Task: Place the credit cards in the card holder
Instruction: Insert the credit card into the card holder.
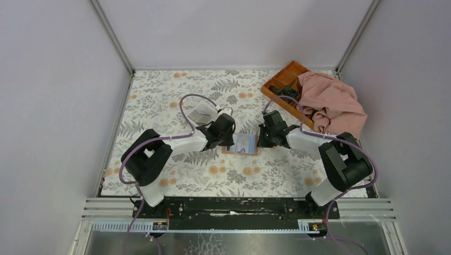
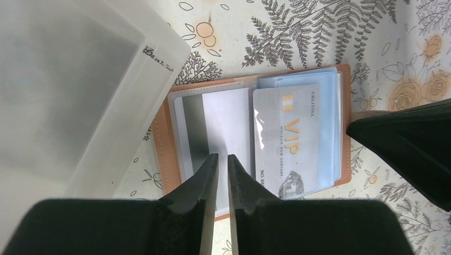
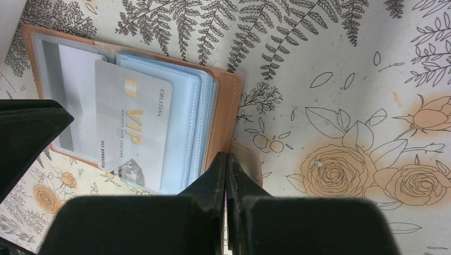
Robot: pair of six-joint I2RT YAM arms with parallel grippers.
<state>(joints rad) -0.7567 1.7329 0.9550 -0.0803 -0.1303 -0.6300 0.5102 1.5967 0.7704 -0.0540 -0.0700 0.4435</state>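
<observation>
The tan card holder (image 1: 239, 152) lies open in the middle of the table, its clear and light blue sleeves facing up. A greyish credit card (image 2: 287, 138) marked VIP rests on the sleeves of its right half (image 3: 133, 127). My left gripper (image 2: 223, 159) hovers over the left half of the holder (image 2: 162, 143), jaws a narrow slit apart with nothing visible between them. My right gripper (image 3: 226, 158) is shut, its tips at the holder's right edge (image 3: 226, 101) beside the tan snap tab (image 3: 250, 159). In the top view the two grippers flank the holder.
A translucent white box (image 2: 69, 90) stands just left of the holder, close to my left gripper (image 1: 203, 112). An orange compartment tray (image 1: 284, 85) with dark items and a crumpled pink cloth (image 1: 332, 103) sit at the back right. Grey walls enclose the floral mat.
</observation>
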